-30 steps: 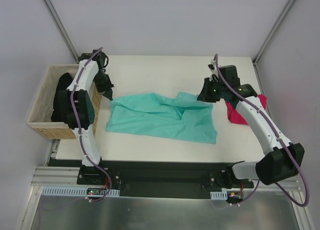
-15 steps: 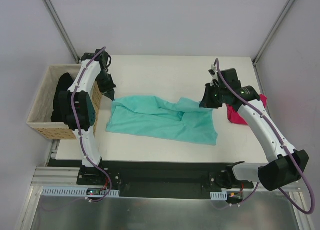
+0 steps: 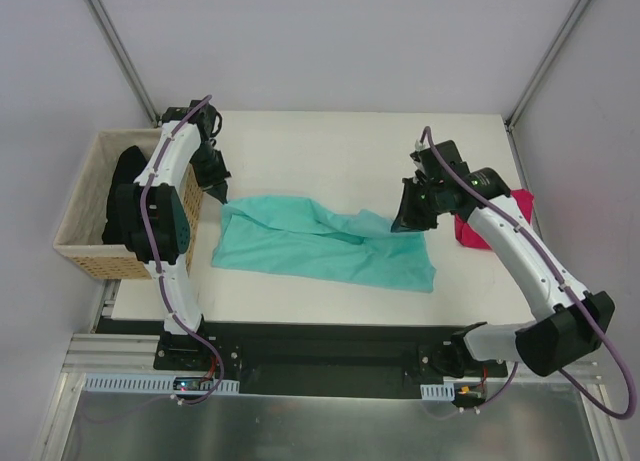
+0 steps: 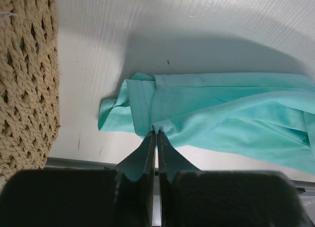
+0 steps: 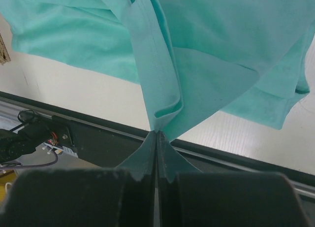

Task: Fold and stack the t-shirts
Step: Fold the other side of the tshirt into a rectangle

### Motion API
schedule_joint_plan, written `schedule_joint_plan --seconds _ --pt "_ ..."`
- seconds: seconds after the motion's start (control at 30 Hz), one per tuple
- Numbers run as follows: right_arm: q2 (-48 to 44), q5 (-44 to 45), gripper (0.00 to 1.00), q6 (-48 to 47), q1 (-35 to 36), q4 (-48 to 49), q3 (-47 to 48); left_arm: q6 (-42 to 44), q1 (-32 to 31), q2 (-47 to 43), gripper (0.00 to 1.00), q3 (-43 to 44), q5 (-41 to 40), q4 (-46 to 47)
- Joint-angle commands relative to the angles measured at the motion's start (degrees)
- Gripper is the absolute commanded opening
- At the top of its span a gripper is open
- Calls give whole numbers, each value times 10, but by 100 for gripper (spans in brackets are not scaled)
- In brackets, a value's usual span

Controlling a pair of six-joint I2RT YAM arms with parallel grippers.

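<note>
The left gripper (image 3: 219,194) and right gripper (image 3: 404,222) both pinch the teal t-shirt (image 3: 310,249) at centre frame; they should pull apart evenly, holding its edge taut.

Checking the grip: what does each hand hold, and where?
The teal t-shirt: left hand pinches its left-end edge, right hand a hemmed fold at the right end.

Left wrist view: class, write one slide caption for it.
Left gripper shut on an edge of the teal t-shirt lying on the white table, woven basket alongside.
</note>
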Motion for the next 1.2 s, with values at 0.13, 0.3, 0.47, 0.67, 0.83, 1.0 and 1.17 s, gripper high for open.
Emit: schedule_joint_plan --seconds 0.13,0.3,0.47,0.67,0.83,1.0,1.17 --pt "49 -37 1 68 19 -90 40 10 -1 -49 0 -3 -17 -26" --pt "63 -51 1 90 20 -100 19 9 -1 -61 0 1 -19 -30" --pt "76 -60 1 107 20 -102 -18 7 -1 -67 0 9 -24 -34" --pt "103 -72 1 109 20 -115 -33 12 -1 -60 0 12 -26 -42" --pt "128 -80 1 101 20 -128 -44 15 -1 -63 0 7 -30 -43" --pt "152 -92 1 94 21 -132 -52 18 -1 -63 0 6 -32 -43" --pt "179 -101 1 80 21 -131 -58 21 -1 -61 0 6 -35 -43"
